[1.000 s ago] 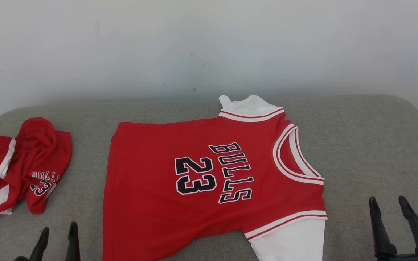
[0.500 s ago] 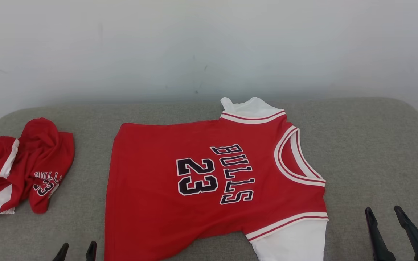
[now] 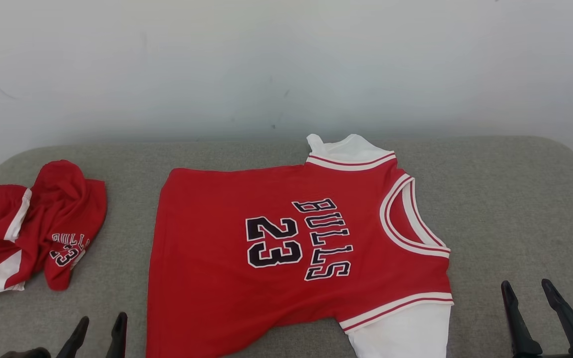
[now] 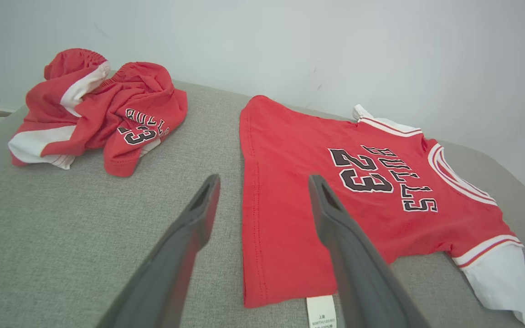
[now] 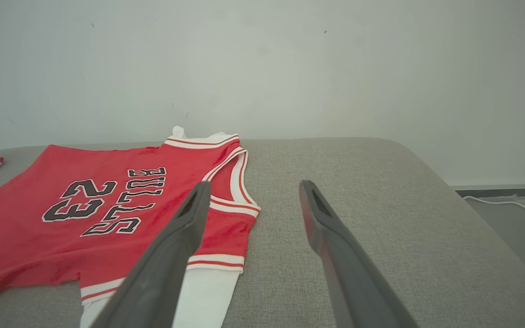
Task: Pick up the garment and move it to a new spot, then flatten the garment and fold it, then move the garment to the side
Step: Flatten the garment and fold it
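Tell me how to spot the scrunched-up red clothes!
Look at the grey cushion by the white wall. Go to its left end, beside the big flat jersey. The scrunched-up red clothes lie there in a crumpled heap, unlike the spread-out jersey.

Illumination: bright, even, diffuse. Shadows: faint, soft band low on the wall (image 3: pixel 286 74) beyond the jaws. Head view sharp. Wrist views: jaws stretched near the lens.

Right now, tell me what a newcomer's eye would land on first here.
The red Bulls 23 jersey, spread flat in the middle of the grey cushion, collar toward the robot's right. Next, the crumpled red garment heaped at the left. The left gripper and right gripper hang open at the near edge, holding nothing.
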{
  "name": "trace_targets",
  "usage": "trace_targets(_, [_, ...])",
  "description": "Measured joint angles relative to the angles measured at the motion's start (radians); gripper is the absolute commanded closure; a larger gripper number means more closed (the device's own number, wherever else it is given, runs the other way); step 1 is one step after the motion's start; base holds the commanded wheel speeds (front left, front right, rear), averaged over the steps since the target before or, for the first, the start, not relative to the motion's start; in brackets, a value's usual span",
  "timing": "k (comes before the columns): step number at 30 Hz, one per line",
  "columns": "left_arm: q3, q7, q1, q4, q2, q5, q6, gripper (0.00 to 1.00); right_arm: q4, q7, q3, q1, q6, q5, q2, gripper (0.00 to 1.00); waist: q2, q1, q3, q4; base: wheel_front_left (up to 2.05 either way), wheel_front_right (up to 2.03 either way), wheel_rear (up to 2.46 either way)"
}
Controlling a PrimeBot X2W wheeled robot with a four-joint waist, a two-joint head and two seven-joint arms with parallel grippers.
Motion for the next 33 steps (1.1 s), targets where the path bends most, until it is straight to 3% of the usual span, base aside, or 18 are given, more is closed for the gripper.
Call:
trace_targets(10, [0.087,-0.018,-0.004,0.004,-0.113,0.006,0.001,0.0,-0.026,0.033,-0.012,0.016,0.0,-0.017,0.012,0.0,0.0,0.0,0.023,0.004,0.0,0.0,0.0])
trace_targets(19, [0.158,-0.052,-0.031,0.009,-0.171,0.025,0.001,0.0,-0.029,0.05,-0.021,0.014,0.0,-0.018,0.013,0.0,0.0,0.0,0.029,0.008,0.0,0.0,0.0])
trace_targets(30, [0.119,-0.017,-0.043,0.053,-0.17,0.029,-0.002,0.0,-0.044,0.067,-0.027,0.013,0.0,-0.024,0.015,0.0,0.0,0.0,0.04,0.015,0.0,0.0,0.0])
trace_targets(33, [0.073,0.037,-0.056,0.096,-0.158,0.019,-0.04,0.0,-0.048,0.069,-0.029,0.013,0.0,-0.025,0.015,0.0,0.0,0.0001,0.05,0.018,0.0,0.0,0.0])
